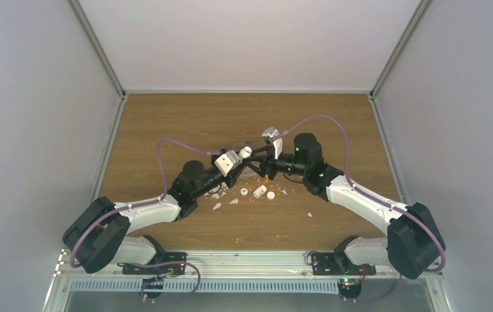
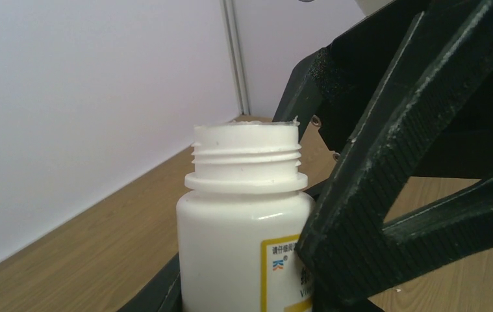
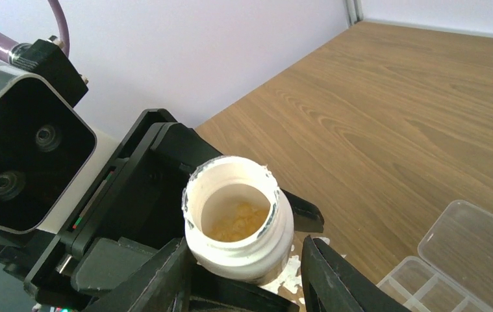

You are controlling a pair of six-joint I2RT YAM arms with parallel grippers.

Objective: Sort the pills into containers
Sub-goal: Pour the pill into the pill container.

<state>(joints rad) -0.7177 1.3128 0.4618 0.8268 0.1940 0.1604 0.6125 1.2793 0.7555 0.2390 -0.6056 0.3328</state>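
Pills point(image 3: 236, 223), pale yellow-orange, lie at the bottom of an open white bottle point(image 2: 230, 234) with torn foil round its rim. More orange grains are scattered on the table point(image 1: 165, 117) beneath. The left gripper point(image 1: 241, 156) clamps the bottle by its body and holds it above the wood. The right gripper point(image 3: 247, 260) stands wide, one finger on each side of the bottle; whether they touch it I cannot tell. The clear organiser box point(image 3: 484, 244) lies open on the table near the bottle. White caps point(image 1: 260, 192) and white flakes point(image 1: 217, 206) lie between the arms.

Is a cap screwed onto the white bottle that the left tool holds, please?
No, the white bottle shows an open mouth with yellowish pills inside and no cap on it.
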